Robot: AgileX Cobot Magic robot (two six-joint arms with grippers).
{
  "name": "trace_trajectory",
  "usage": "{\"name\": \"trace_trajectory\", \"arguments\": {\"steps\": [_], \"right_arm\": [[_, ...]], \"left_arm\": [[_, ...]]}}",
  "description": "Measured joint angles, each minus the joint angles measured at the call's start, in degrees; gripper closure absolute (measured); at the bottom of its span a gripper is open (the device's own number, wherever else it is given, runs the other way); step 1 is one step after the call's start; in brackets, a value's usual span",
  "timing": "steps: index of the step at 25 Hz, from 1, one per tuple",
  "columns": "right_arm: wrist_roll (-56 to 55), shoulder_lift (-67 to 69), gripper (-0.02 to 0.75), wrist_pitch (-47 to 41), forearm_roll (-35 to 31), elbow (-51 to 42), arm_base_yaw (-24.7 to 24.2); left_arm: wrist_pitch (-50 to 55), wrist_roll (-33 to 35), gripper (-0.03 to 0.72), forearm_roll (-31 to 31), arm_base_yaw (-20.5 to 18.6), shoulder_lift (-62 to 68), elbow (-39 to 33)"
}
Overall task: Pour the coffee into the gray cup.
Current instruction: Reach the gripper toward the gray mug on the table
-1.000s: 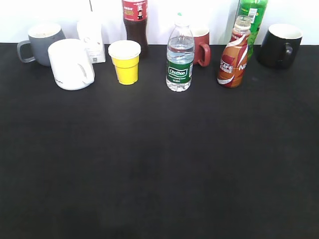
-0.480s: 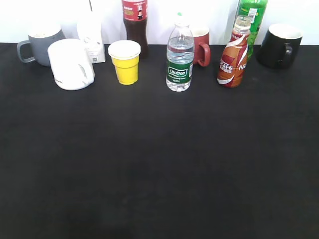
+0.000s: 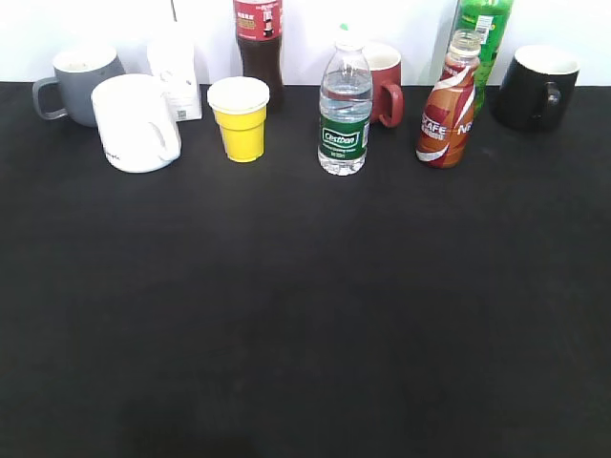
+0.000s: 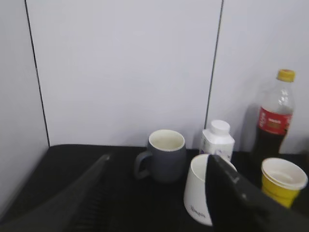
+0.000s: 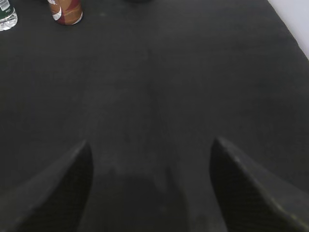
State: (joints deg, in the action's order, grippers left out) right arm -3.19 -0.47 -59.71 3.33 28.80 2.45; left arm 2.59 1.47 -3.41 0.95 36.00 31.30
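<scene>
Both grippers, left (image 4: 159,193) and right (image 5: 149,188), gape wide and hold nothing, while the orange-brown curvy coffee bottle (image 3: 447,113) stands at two o'clock (upright) and the matte gray ceramic mug (image 3: 81,84) at ten o'clock.

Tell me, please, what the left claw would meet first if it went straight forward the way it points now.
Probably the rounded matte gray mug, which sits centred between the open left claw's fingers. The white mug looks nearer but lies off to the right, partly behind the right finger. Depth is unclear.
</scene>
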Motion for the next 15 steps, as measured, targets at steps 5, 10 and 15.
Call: {"name": "trace_trajectory", "arguments": {"steps": [5, 10, 15], "right_arm": [[0.0, 0.0, 0.149, 0.0, 0.0, 0.0, 0.0], [0.0, 0.0, 0.149, 0.0, 0.0, 0.0, 0.0], [0.0, 0.0, 0.149, 0.0, 0.0, 0.0, 0.0]], "left_arm": [[-12.7, 0.0, 0.258, -0.5, 0.0, 20.0, 0.0], [-28.9, 0.0, 0.258, -0.5, 0.0, 38.0, 0.0], [-43.3, 0.0, 0.258, -0.6, 0.0, 56.0, 2.0]]}}
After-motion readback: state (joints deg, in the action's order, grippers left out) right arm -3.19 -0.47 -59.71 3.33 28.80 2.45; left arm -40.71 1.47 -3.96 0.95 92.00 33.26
